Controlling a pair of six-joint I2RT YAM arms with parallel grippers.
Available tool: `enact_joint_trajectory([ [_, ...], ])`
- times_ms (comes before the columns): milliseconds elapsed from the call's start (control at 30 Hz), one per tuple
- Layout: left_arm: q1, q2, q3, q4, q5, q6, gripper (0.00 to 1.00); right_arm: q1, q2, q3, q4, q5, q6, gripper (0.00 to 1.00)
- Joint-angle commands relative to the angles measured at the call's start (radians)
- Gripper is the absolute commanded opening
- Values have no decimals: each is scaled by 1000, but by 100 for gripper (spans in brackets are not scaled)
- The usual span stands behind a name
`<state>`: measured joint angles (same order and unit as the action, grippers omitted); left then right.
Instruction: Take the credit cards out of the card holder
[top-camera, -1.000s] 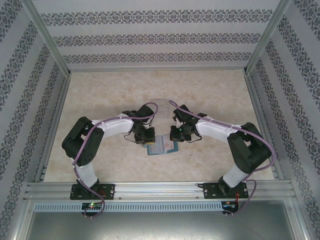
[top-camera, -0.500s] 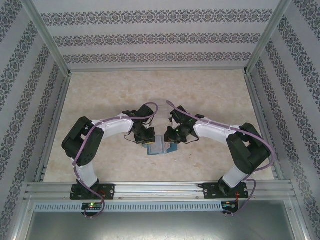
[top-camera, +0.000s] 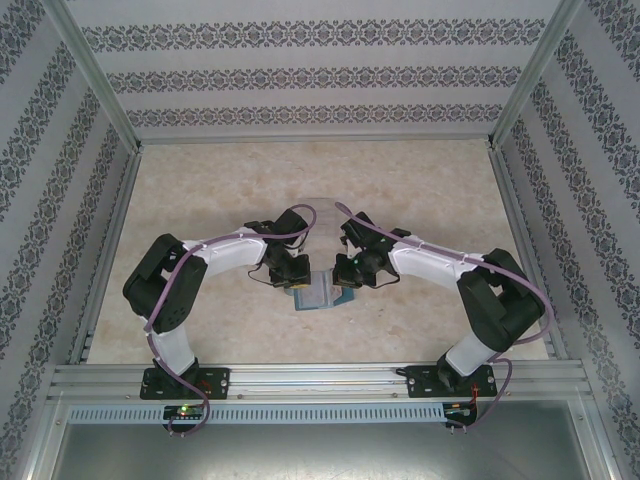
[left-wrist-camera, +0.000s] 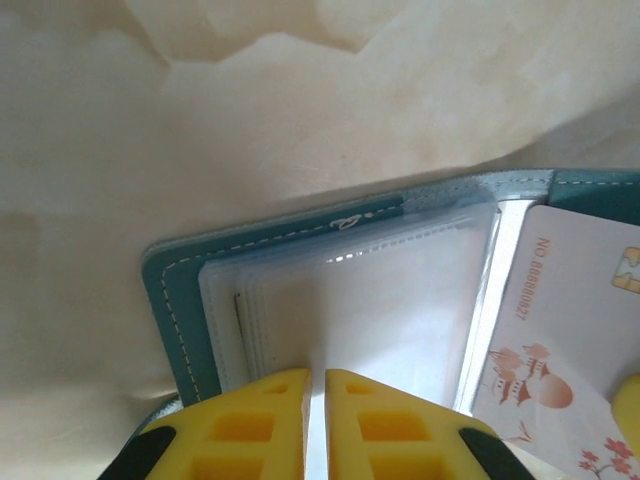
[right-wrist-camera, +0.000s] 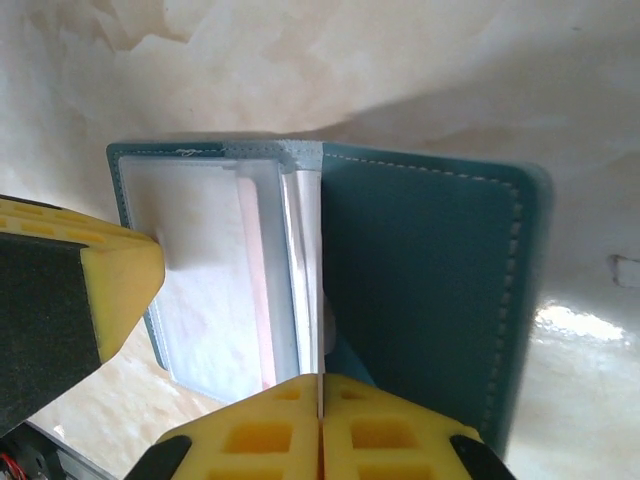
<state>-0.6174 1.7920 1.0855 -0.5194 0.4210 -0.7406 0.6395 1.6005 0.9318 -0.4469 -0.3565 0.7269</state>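
Left wrist view: the left pincer (left-wrist-camera: 316, 380) has its yellow fingers almost together, clamped on the near edge of the clear sleeves (left-wrist-camera: 340, 300) of the card holder (left-wrist-camera: 180, 300). The holder lies open on the marbled table (left-wrist-camera: 200, 120), straight ahead of the fingertips. To this pincer's right, past the shiny fold, a white credit card (left-wrist-camera: 560, 310) with a number and a red temple print faces up. Right wrist view: the right pincer (right-wrist-camera: 320, 385) is pressed together on the white credit card, seen edge-on. The teal cover spreads to its right and the sleeves to its left.
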Motion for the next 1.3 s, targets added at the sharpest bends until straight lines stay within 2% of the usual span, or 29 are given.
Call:
enact_joint_trajectory([
  [0,-10,-42,32,-70,-49,20,14,3,-47,46,-56,36,-17,8],
  [233,-7,-93,50,-81,-80,24,14,-21,-81,79,-93,37,-102,6],
  [333,-1,-126,30,-65,-94,21,14,-31,-85,98,-94,36,-189,9],
  [567,22,-174,-31,-21,-97,5,16,-39,-53,163,-114,-16,-523,3],
  [667,31,-209,-74,24,-101,-12,19,-38,-42,187,-127,-20,-737,2],
  [767,40,-237,-106,35,-101,-14,19,-39,-4,243,-198,-18,-948,0],
  [900,48,-281,-160,30,-111,-20,20,-43,66,347,-303,-1,-1147,0],
  [1100,67,-341,-208,15,-126,-32,20,-45,168,508,-420,71,-1392,0],
  [1267,86,-384,-236,-2,-142,-37,20,-49,244,637,-478,133,-1530,0],
])
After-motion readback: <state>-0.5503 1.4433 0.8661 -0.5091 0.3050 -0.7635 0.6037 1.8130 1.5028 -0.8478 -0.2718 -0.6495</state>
